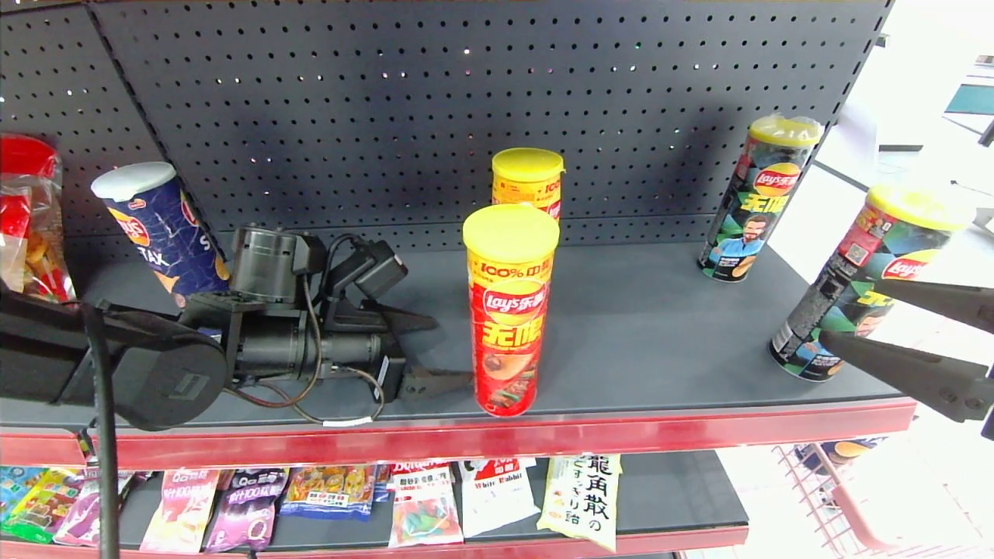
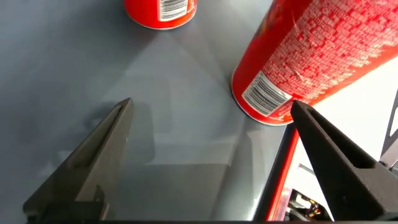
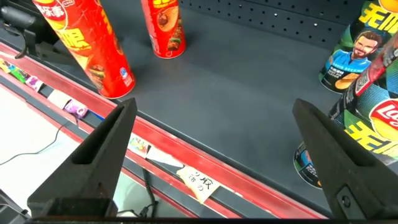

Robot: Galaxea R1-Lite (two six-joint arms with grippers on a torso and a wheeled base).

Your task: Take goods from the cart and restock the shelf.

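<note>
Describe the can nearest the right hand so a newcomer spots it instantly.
Upper grey shelf, right end. It's the front can, dark with a yellow lid, at the shelf's front corner. Its lookalike, the rear can, stands back by the pegboard.

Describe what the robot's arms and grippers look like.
The left arm is black, with rounded joint housings, a grey cylinder, a boxy wrist camera and looping dark cables, one bearing a white tag. The left gripper and right gripper are black, each with two long, tapering fingers.
</note>
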